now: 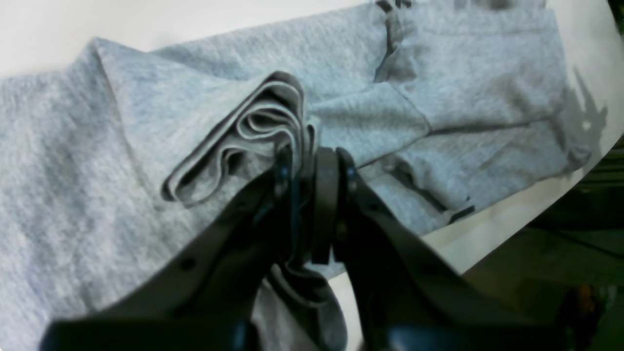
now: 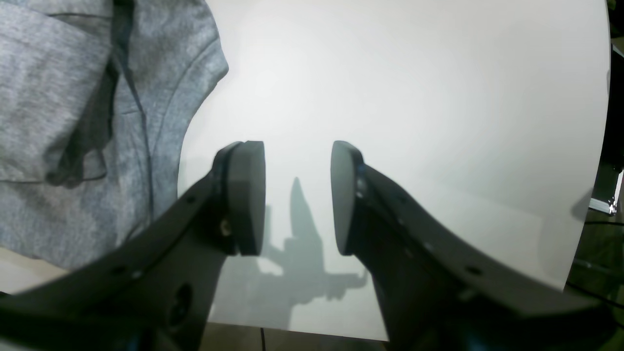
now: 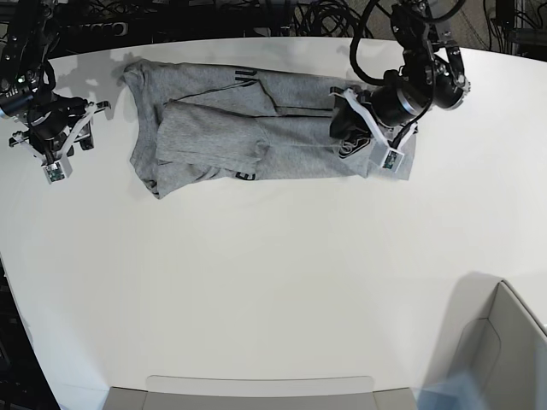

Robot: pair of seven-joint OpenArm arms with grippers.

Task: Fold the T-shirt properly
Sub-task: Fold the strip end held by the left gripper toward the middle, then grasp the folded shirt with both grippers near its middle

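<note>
A: Status, left to right across the base view?

B: The right gripper [image 3: 62,142] sits at the left edge of the table [image 3: 273,290], jaws apart with nothing between them. It is well clear of the shirt [image 3: 256,128], probably parked out of the fold path.

A: And the shirt?

B: It lies along the far side of the table as a long band, sleeves turned in. Some dark print shows at two edges.

A: The far end?

B: The left gripper [image 3: 363,128] is over the band's right end, jaws closed on a bunch of its fabric. The end is likely pinched so it can be carried across the band (the next fold, by my reading).

A: What do the wrist views add?

B: The left wrist view shows the left gripper [image 1: 312,161] clamping several stacked layers of the shirt [image 1: 341,102], which the base view cannot resolve. The right wrist view shows the right gripper [image 2: 297,195] over bare table [image 2: 414,97], with a shirt [image 2: 58,122] sleeve just beside it.
</note>
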